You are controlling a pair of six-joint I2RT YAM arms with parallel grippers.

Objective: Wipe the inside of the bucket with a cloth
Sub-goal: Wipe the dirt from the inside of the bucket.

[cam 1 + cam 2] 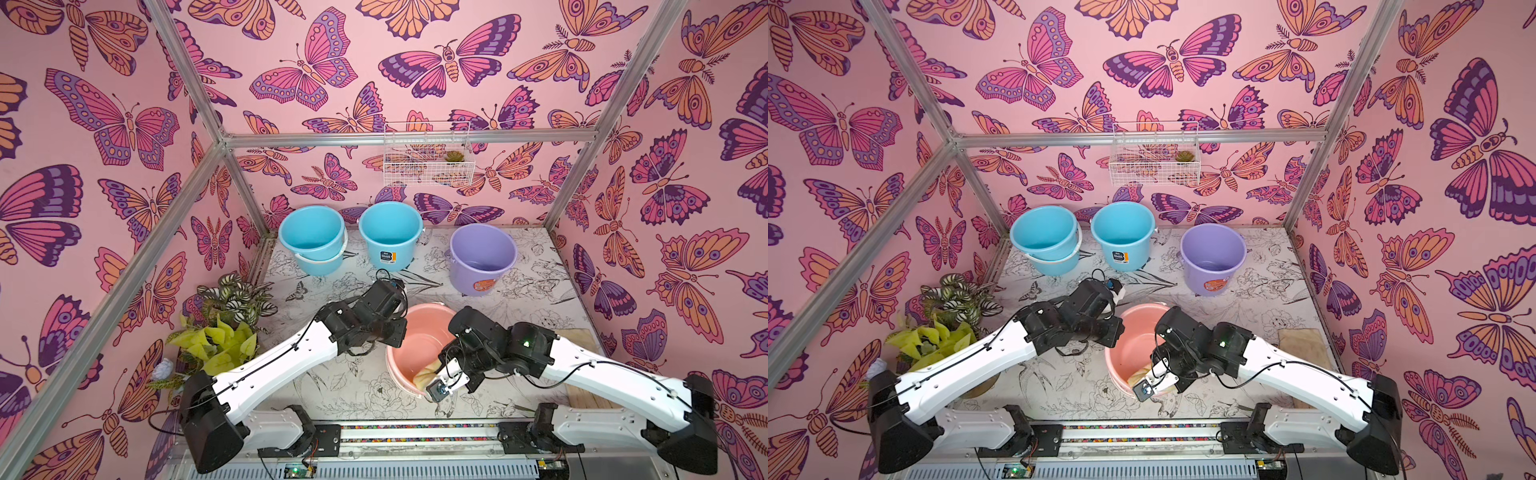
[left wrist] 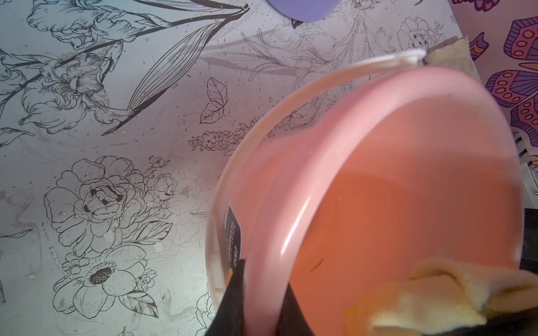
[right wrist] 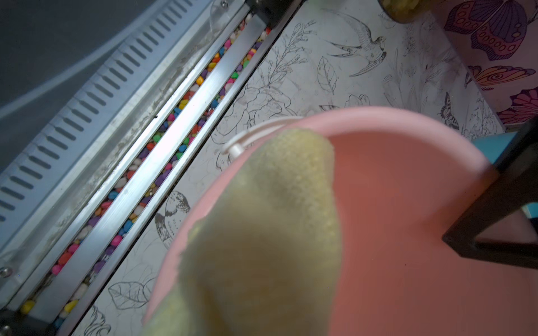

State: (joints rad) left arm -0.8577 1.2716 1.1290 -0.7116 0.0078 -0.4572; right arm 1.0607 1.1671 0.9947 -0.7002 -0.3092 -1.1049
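Observation:
The lavender bucket (image 1: 482, 257) (image 1: 1212, 257) stands upright at the back right with an orange sticker on its side, and neither arm is near it. Near the front, a salmon-pink bucket (image 1: 415, 332) (image 2: 407, 174) (image 3: 407, 232) is tilted. My left gripper (image 2: 263, 293) (image 1: 392, 332) is shut on its rim, one finger inside and one outside. The pale-yellow cloth (image 3: 262, 232) (image 2: 436, 291) (image 1: 426, 374) lies against the pink bucket's inner wall. My right gripper (image 1: 446, 370) is shut on the cloth, and the cloth hides its fingers in the right wrist view.
Two sky-blue buckets (image 1: 311, 241) (image 1: 390, 235) stand at the back left. Potted plants (image 1: 224, 324) fill the left front corner. A tan mat (image 1: 1300, 345) lies at the right. A wire basket (image 1: 428, 153) hangs on the back wall. A pebble-filled rail (image 3: 186, 101) runs along the front.

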